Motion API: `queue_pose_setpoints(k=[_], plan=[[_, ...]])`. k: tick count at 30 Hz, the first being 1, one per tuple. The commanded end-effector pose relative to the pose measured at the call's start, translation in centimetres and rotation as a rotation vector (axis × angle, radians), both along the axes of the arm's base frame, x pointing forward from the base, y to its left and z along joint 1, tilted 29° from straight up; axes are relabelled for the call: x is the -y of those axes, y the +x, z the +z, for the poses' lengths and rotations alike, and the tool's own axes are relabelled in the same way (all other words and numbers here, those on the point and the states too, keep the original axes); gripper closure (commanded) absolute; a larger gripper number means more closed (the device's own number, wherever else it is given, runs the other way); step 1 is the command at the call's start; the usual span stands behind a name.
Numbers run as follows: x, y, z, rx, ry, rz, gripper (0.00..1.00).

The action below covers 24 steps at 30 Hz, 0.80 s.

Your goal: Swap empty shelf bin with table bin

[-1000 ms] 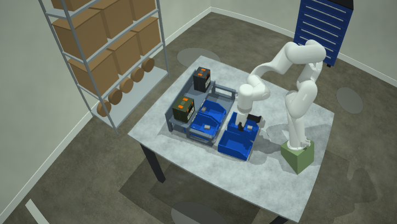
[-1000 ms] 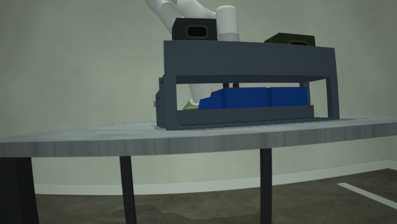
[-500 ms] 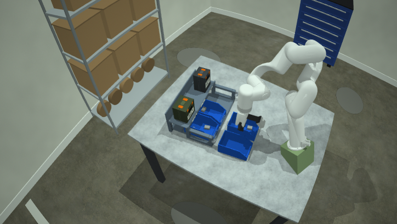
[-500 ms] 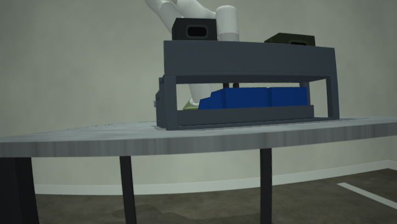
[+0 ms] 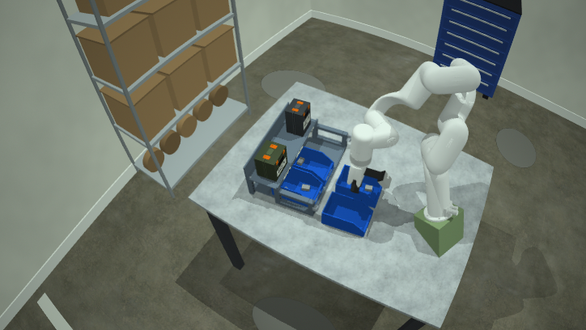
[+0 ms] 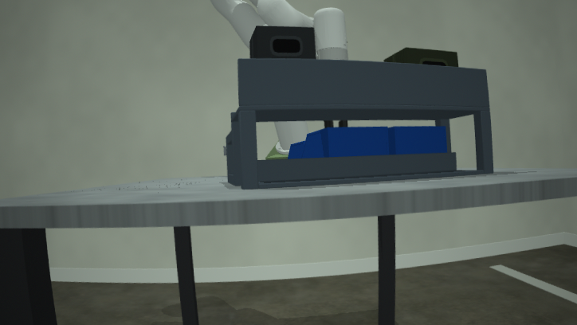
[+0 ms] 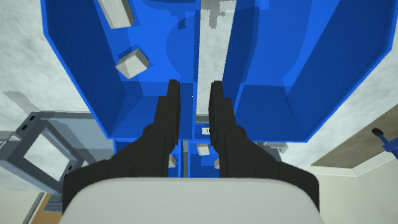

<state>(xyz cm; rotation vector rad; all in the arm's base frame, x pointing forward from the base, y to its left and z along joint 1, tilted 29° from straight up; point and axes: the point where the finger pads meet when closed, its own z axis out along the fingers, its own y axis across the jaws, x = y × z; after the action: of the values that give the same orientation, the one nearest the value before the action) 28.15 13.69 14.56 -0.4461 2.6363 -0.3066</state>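
Observation:
Two blue open bins stand side by side on the table in front of the grey shelf (image 5: 295,159). The far one (image 5: 363,182) holds grey parts; in the wrist view (image 7: 135,65) it is on the left. The near one (image 5: 346,213) is empty; in the wrist view (image 7: 300,75) it is on the right. My gripper (image 5: 353,188) points down at the parts bin's side wall that faces the empty bin. In the wrist view the fingers stand a little apart, one inside the parts bin, one in the gap between the bins, not pressing the wall. The shelf's far place (image 5: 328,137) holds no bin.
Two more blue bins with parts (image 5: 313,162) (image 5: 301,186) sit in the shelf; they show from behind in the exterior view (image 6: 363,141). A black box (image 5: 298,116) and a dark green box (image 5: 270,160) stand on the shelf's top board. The arm's green base block (image 5: 439,229) is at the right.

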Motion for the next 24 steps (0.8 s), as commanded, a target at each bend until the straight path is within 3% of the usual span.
queue_pose_setpoints(k=[1,24], plan=[[-0.07,0.06,0.11,0.002,0.002,0.0,0.74],[-0.01,0.24,-0.23,0.002,0.002,0.0,0.74]])
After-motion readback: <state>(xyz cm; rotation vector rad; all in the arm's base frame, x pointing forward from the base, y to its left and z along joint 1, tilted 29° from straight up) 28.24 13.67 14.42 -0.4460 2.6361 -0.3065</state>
